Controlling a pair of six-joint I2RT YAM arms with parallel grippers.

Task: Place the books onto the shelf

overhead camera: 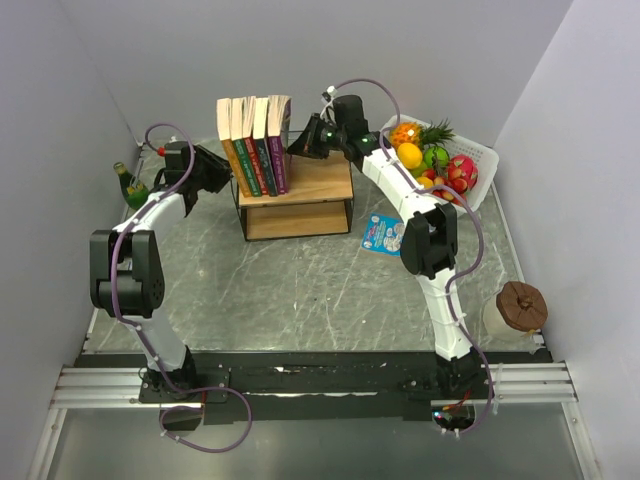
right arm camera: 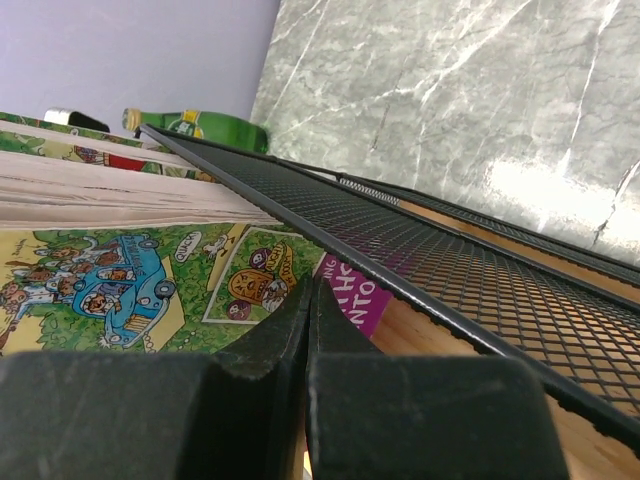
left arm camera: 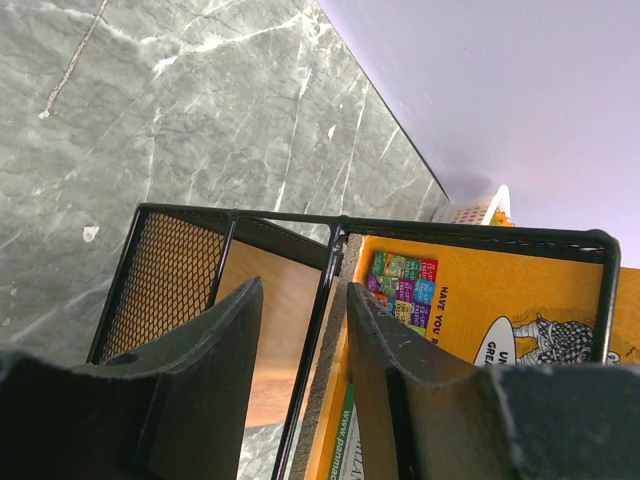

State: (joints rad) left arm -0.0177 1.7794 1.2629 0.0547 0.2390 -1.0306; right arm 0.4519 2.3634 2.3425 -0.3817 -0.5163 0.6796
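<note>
On the top board of the one shelf [overhead camera: 320, 182], five books [overhead camera: 255, 140] stood upright in a row, page edges up and spines to the front. The orange book [overhead camera: 232, 150] was at the left end and the purple book [overhead camera: 281, 150] at the right end, w/ a green, a red and a darker spine between them; the darker one's colour was hard to tell. A sixth book [overhead camera: 384, 234], thin, pale and patterned, lay flat on the table [overhead camera: 300, 290], just right of the shelf and apart from it.

The shelf had two light wood boards in a thin black wire frame w/ mesh ends. It stood at the rear centre of the table.

Two grippers were in view, one per arm. The left gripper [overhead camera: 218, 172] was at the left end of the shelf, fingers apart. In the wrist view [left arm camera: 305, 292] a black frame wire ran across the gap, nothing was clamped, and the orange cover showed beside the right finger, w/ small coloured squares and a cartoon. The right gripper [overhead camera: 298, 140] was at the purple book's outer side, fingers pressed together w/ nothing between. Its wrist view [right arm camera: 308, 285] showed the tips very near a cartoon cover (blue car, green ground, purple patch); real contact I could not confirm.

Other things, one each: a white basket [overhead camera: 487, 158] w/ fruit at rear right, a green bottle [overhead camera: 128, 185] at far left, and a jar [overhead camera: 520, 305] w/ brown lid at right.
</note>
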